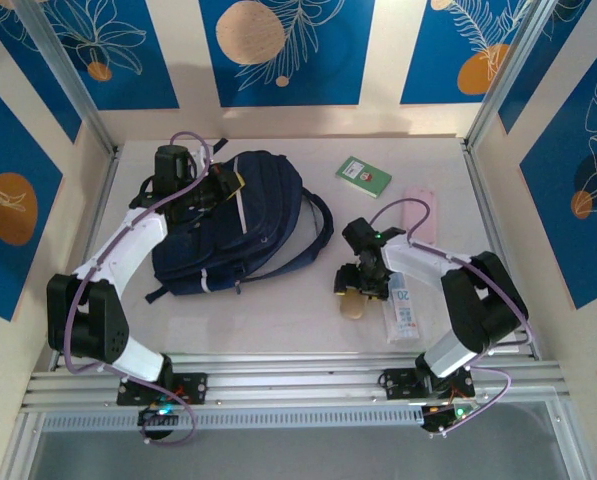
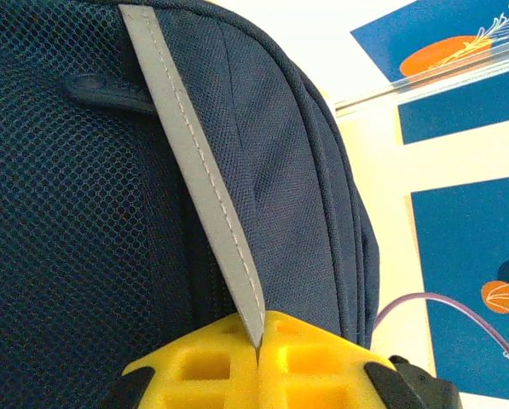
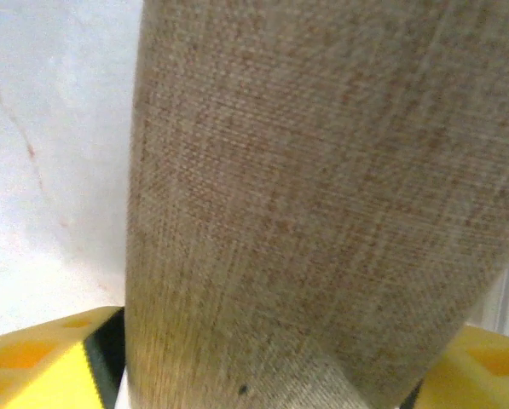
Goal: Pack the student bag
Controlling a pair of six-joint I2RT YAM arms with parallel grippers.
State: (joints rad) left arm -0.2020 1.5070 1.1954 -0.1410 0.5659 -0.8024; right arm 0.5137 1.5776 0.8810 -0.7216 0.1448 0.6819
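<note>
The student bag (image 1: 233, 225), navy blue with dark straps, lies flat at the table's left centre. My left gripper (image 1: 218, 190) is at its top edge. In the left wrist view that gripper (image 2: 258, 341) is shut on the bag's grey stripe trim (image 2: 203, 170), which runs up over the navy fabric (image 2: 297, 170). My right gripper (image 1: 356, 290) hangs over a beige fabric pouch (image 1: 353, 303) right of the bag. Seen from the right wrist, the pouch (image 3: 322, 170) stands between the yellow fingers (image 3: 32, 358), with a dark gap at the left finger, so the gripper (image 3: 263, 375) is open around it.
A green booklet (image 1: 363, 175) lies at the back centre-right. A pink case (image 1: 420, 215) lies right of it. A white and blue pack (image 1: 402, 310) lies beside the pouch under the right arm. The table (image 1: 278, 310) has a metal rail along its front.
</note>
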